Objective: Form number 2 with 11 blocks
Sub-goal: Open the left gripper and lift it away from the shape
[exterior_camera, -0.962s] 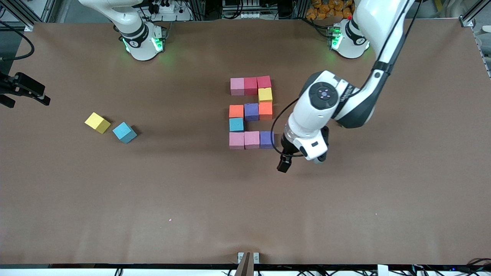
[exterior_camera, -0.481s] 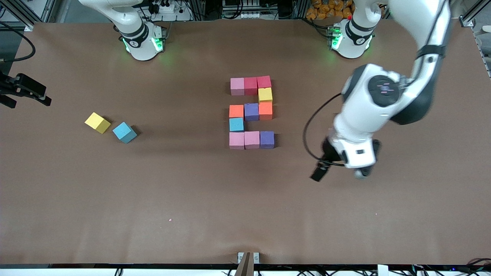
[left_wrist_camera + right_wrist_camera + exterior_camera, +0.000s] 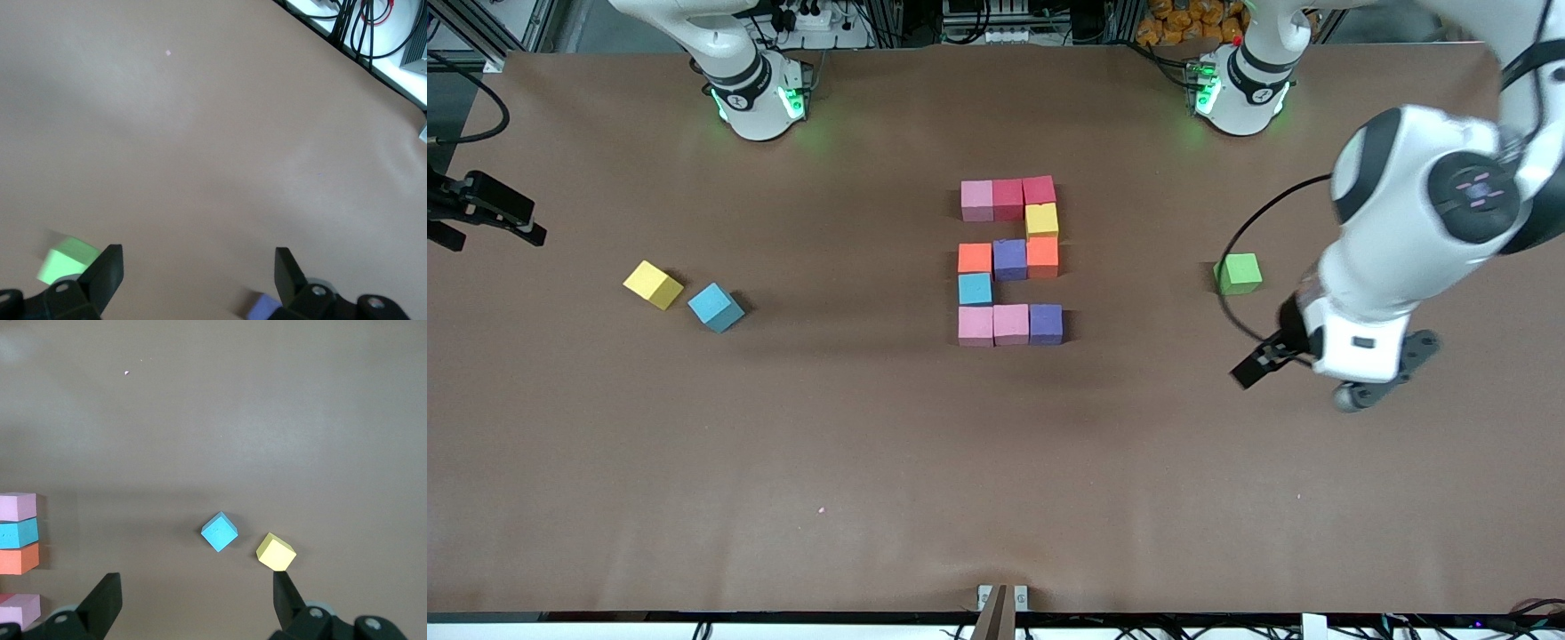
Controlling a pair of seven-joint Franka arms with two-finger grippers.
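Your left gripper (image 3: 197, 277) has swung away from the number 2 (image 3: 1009, 260) toward the left arm's end, uncovering a green cube (image 3: 1239, 272); its jaws gape empty. Your right gripper (image 3: 193, 600) waits, likewise wide.

A green cube (image 3: 1238, 272) sits on the brown table (image 3: 871, 444). A spare yellow cube (image 3: 652, 284) and a spare blue cube (image 3: 715, 307) lie well apart from the green cube, toward the right arm's end.
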